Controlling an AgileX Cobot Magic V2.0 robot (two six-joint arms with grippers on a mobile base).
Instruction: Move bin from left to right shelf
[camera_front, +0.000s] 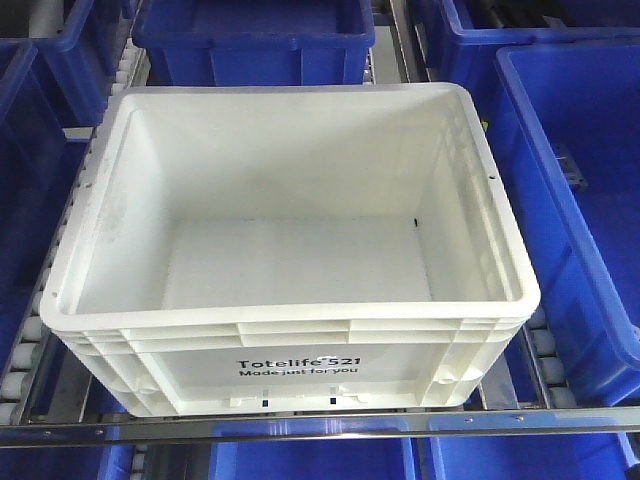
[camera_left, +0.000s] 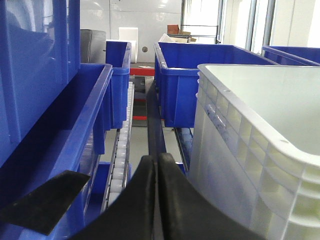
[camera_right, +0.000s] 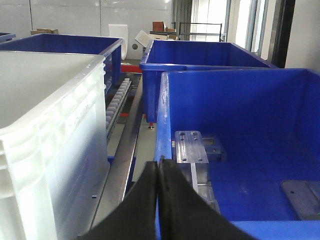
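The white bin (camera_front: 180, 345) is empty and stands with its "Totelife 521" print facing me, on a rack level of pale rollers (camera_front: 20, 370) behind a silver front rail (camera_front: 320, 428). I cannot tell whether this level is the right shelf. Neither gripper shows in the front view. My left gripper (camera_left: 157, 159) is shut with nothing in it, low beside the bin's ribbed left wall (camera_left: 240, 150). My right gripper (camera_right: 159, 162) is also shut and empty. It sits between the bin's right wall (camera_right: 50, 125) and the rim of a blue crate (camera_right: 240, 110).
Dark blue crates surround the bin: one close on the right (camera_front: 590, 200), one behind (camera_front: 250, 40), others at left (camera_left: 65, 130) and farther back (camera_left: 190, 75). Metal blocks (camera_right: 192, 150) lie in the right crate. A roller track (camera_left: 120, 150) runs left of the bin.
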